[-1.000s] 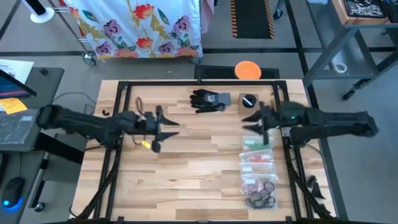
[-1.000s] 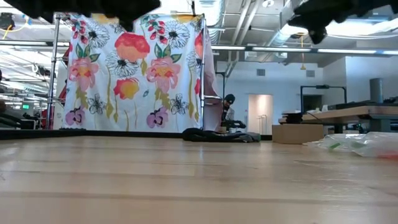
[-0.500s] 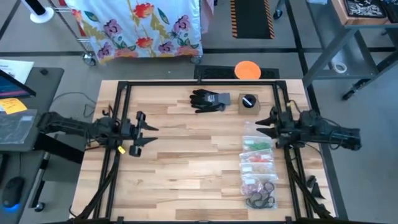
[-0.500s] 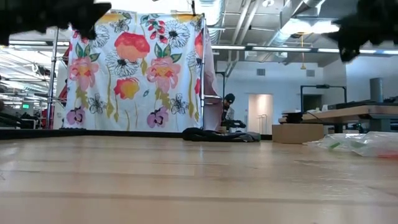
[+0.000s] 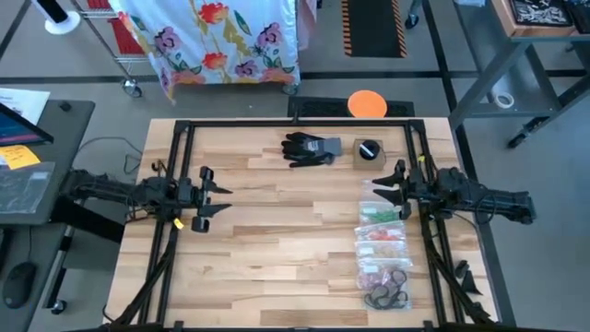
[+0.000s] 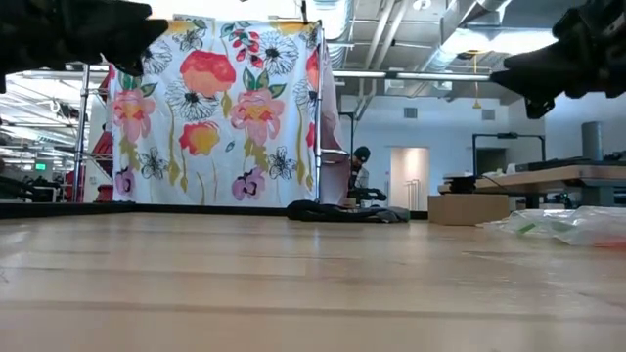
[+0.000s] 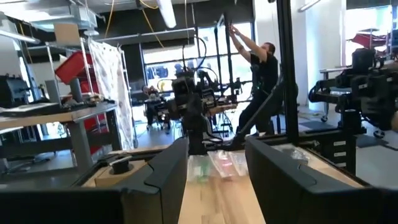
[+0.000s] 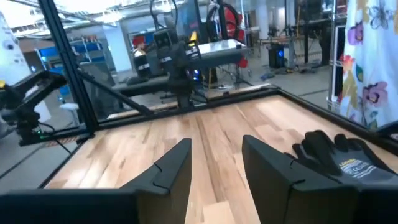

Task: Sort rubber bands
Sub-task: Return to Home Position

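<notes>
The rubber bands lie by colour in a row of clear bags along the table's right side: green (image 5: 381,214), orange and red (image 5: 383,240), and black loops (image 5: 387,297) nearest the front edge. My left gripper (image 5: 221,199) hovers open at the table's left side, pointing right, nothing between its fingers (image 7: 168,171). My right gripper (image 5: 376,189) hovers open just beyond the green bag, pointing left, also with nothing between its fingers. In the low view both stand high above the tabletop: the left gripper (image 6: 88,29) and the right gripper (image 6: 548,73).
A black glove (image 5: 309,148) lies at the far middle, also in the right wrist view (image 8: 336,155). A small brown box (image 5: 369,150) with a black piece on top sits right of it. A black frame (image 5: 277,123) borders the table. Bare wood lies between the arms.
Both arms have drawn back and sunk lower. My left gripper moved toward the table's left edge, my right gripper toward the right edge and slightly nearer. Both tipped toward level. Their fingers stayed open. The bags and the glove have not moved.
</notes>
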Available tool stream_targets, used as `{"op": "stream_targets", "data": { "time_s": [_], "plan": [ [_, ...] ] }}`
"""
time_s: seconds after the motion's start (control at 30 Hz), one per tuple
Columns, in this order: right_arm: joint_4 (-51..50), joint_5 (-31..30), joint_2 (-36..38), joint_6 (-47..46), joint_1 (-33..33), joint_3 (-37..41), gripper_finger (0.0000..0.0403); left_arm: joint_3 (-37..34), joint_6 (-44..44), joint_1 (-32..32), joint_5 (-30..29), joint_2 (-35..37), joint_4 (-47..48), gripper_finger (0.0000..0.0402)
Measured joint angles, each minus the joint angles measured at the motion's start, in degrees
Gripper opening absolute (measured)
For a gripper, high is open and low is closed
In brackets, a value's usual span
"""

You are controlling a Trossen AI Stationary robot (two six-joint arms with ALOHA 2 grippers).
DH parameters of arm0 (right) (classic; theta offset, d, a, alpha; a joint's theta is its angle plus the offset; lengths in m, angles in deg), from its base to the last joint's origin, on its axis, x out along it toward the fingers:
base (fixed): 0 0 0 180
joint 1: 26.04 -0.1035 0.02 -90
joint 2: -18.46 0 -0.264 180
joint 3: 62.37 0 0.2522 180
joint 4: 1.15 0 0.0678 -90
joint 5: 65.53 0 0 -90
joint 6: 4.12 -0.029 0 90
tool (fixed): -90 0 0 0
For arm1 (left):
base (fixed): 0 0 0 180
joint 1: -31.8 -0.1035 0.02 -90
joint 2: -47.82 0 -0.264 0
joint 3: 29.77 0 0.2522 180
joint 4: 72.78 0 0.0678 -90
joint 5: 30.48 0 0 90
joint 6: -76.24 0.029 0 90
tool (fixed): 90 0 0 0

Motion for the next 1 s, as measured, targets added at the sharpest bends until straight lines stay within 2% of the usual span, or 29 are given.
{"op": "stream_targets", "data": {
  "time_s": [0.23, 0.43, 0.57, 0.77, 0.9, 1.0],
  "plan": [
    [-1.88, -0.46, -0.13, 0.61, -0.90, 0.24, 0.0140, -0.07, -0.18, -0.02, -2.49, 15.96, 15.39, 0.0160],
    [0.20, -3.40, -0.13, 1.58, -0.77, 0.28, 0.0140, -0.15, -0.79, -0.02, -4.18, 16.21, 19.64, 0.0160],
    [5.30, -3.14, -0.10, 1.90, -0.90, 4.17, 0.0140, -0.37, -2.47, -0.02, -6.09, 16.01, 22.34, 0.0160],
    [4.16, -1.34, -0.17, 0.68, -1.18, 4.33, 0.0140, -0.39, -3.32, -0.02, -5.39, 15.92, 21.72, 0.0160],
    [4.86, -5.92, -0.46, 2.11, -1.57, 4.35, 0.0140, -0.43, -3.89, -0.03, -6.94, 15.94, 24.90, 0.0160],
    [4.89, -6.25, -0.87, 2.38, -1.49, 4.35, 0.0140, -0.25, -1.95, -0.04, -6.88, 15.49, 26.34, 0.0160]
  ]
}}
